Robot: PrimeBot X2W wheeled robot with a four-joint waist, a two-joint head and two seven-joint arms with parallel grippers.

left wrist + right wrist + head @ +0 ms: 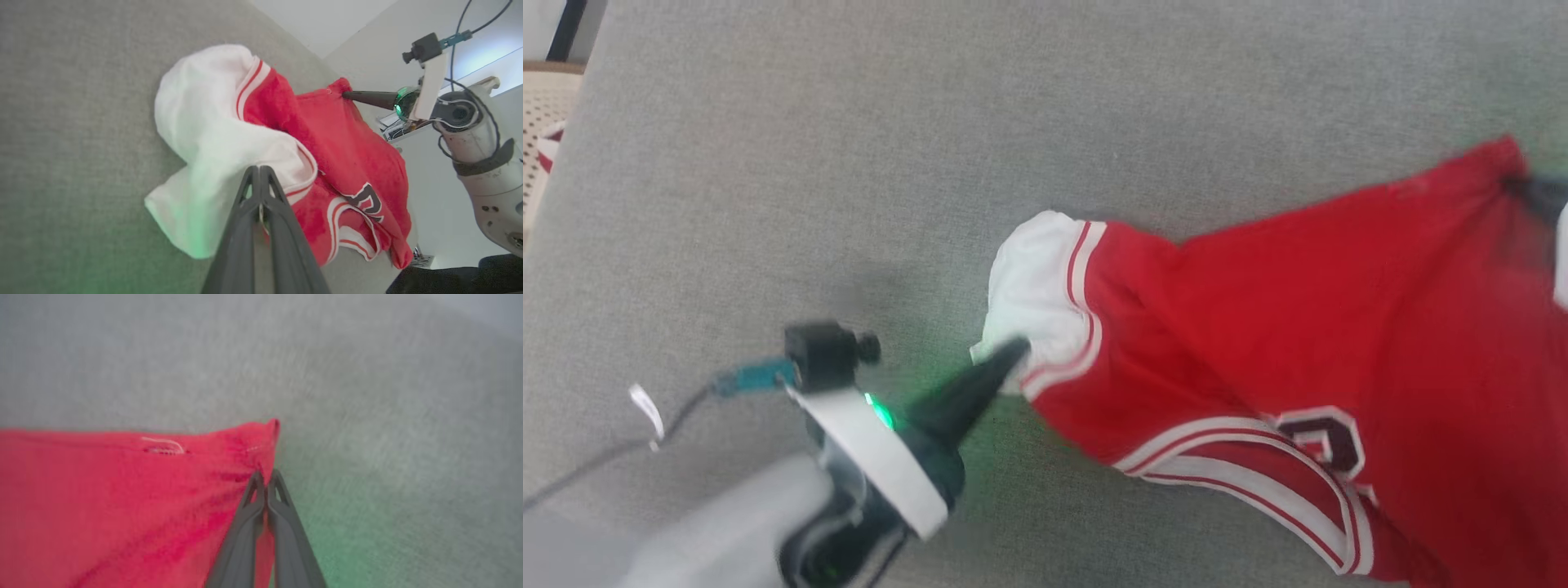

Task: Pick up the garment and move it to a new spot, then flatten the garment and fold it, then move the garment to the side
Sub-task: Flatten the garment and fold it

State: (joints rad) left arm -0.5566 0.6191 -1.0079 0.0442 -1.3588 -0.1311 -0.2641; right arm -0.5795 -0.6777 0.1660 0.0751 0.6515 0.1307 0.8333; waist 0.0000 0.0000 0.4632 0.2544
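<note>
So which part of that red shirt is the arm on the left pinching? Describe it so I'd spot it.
Against the grey fabric surface, find the red jersey. At its end toward the left arm is a puffed white panel, edged with red-and-white stripes, with the left jaws shut on its edge. It is the only broad plain white patch; the rest is mostly red.

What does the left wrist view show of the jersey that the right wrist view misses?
Left wrist view, not the right: the white panel, striped trim and dark print, with the left claw shut at the panel's edge. Right wrist view, not the left: a loose white thread near the hem. Both: the red garment on the grey surface, and the right claw shut on its corner.
</note>
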